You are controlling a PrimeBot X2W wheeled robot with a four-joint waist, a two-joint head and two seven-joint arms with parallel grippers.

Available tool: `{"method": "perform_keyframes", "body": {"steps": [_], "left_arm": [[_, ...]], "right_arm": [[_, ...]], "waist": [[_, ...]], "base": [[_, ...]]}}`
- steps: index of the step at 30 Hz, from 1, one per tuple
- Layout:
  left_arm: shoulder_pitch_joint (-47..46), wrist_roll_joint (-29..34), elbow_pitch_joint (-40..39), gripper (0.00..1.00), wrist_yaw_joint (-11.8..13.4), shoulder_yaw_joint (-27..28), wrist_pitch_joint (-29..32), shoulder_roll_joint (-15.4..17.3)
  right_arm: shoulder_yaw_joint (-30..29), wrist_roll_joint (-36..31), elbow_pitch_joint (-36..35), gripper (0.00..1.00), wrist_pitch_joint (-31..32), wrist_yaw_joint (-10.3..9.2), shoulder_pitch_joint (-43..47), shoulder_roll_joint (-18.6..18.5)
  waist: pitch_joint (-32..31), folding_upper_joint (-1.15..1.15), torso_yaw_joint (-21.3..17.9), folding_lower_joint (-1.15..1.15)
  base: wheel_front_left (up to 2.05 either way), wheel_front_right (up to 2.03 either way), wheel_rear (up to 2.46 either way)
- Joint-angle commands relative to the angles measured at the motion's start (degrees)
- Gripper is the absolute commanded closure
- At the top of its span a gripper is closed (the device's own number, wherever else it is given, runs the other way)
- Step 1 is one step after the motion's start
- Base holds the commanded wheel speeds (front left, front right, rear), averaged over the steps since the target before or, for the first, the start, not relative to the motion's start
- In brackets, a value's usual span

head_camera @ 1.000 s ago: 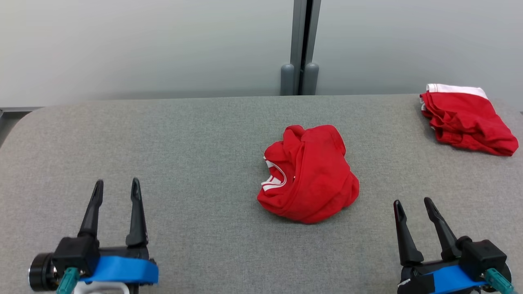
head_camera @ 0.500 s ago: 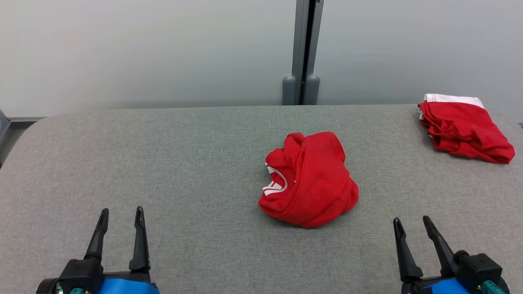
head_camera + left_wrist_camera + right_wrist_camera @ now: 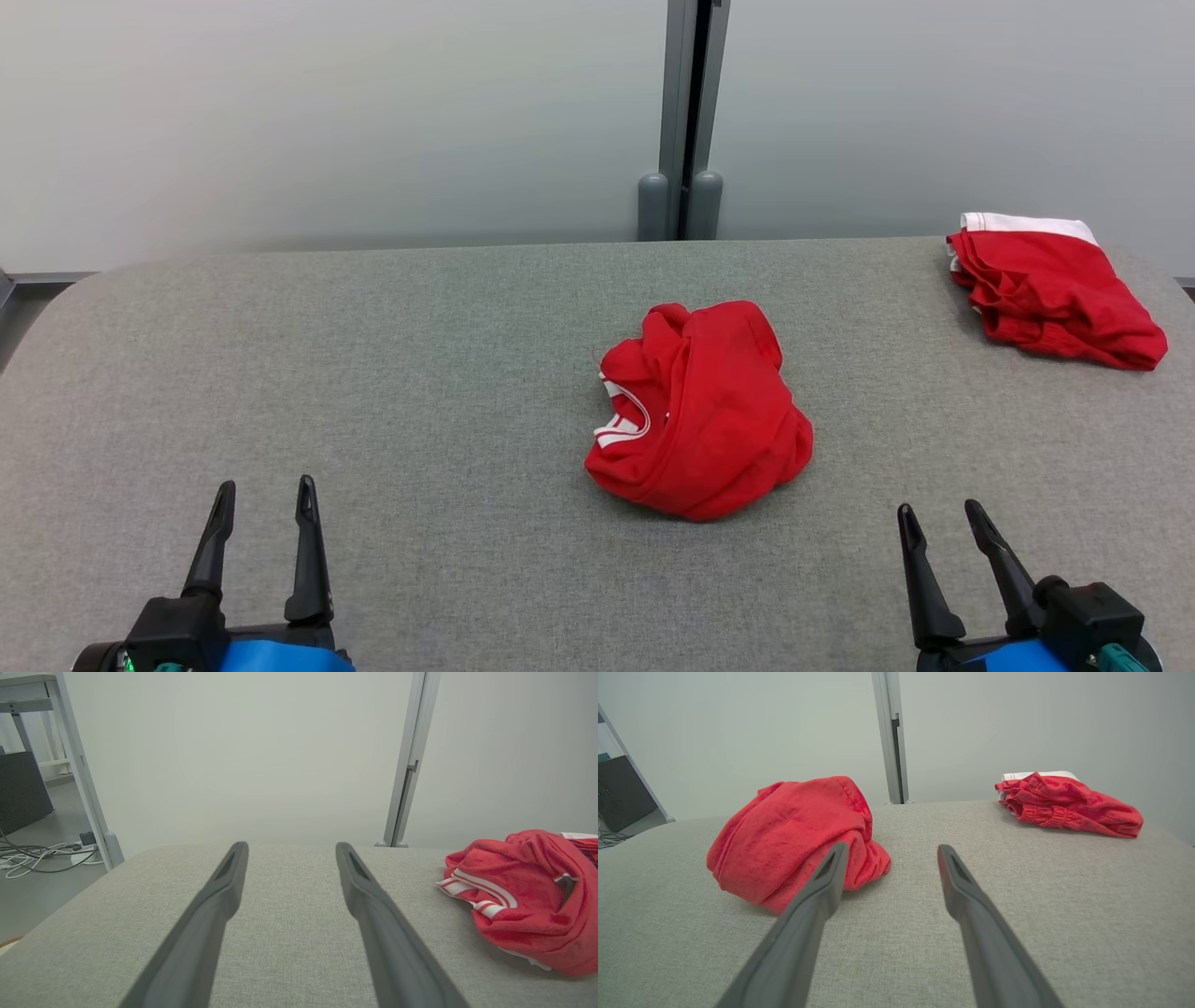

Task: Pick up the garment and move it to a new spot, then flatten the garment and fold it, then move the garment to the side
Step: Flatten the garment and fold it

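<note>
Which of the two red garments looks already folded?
The far-right garment, lying flat with a white edge; the middle garment is a crumpled heap.

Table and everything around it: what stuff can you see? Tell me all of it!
crumpled garment: 1, red with white trim, middle of the table
other garment: 1, red with a white edge, bunched at the table's far right
table: 1, grey fabric top, with both garments lying on it
post: 1, grey, upright behind the table, between pale wall panels
cables: several, white and dark, on the floor beyond the table's left end
left tool: 1, dark fingers, open, lower left, above the table
right tool: 1, dark fingers, open, lower right, above the table
</note>
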Motion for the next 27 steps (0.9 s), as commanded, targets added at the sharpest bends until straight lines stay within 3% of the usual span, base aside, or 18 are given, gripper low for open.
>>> {"method": "perform_keyframes", "body": {"steps": [1,21,27], "left_arm": [[0.1,0.3,0.0,0.00,-0.3,0.1,-0.2,-0.3],[-0.6,1.6,0.1,0.00,-1.0,1.0,-0.2,-1.0],[-1.5,1.6,-0.1,0.00,-1.2,0.9,-0.2,-1.2]], "right_arm": [[0.0,0.2,0.1,0.00,-0.3,0.01,0.3,-0.1],[-0.1,0.1,0.3,0.00,-0.3,0.02,-0.2,-0.1],[0.0,-0.7,0.6,0.00,-0.3,0.02,-4.8,-0.7]], "waist": [[0.0,0.00,0.0,0.00],[0.6,0.00,0.5,0.00],[1.7,0.00,0.9,0.00]], "base": [[0.00,0.00,0.00],[0.00,0.00,0.00],[0.00,0.00,0.00]]}}
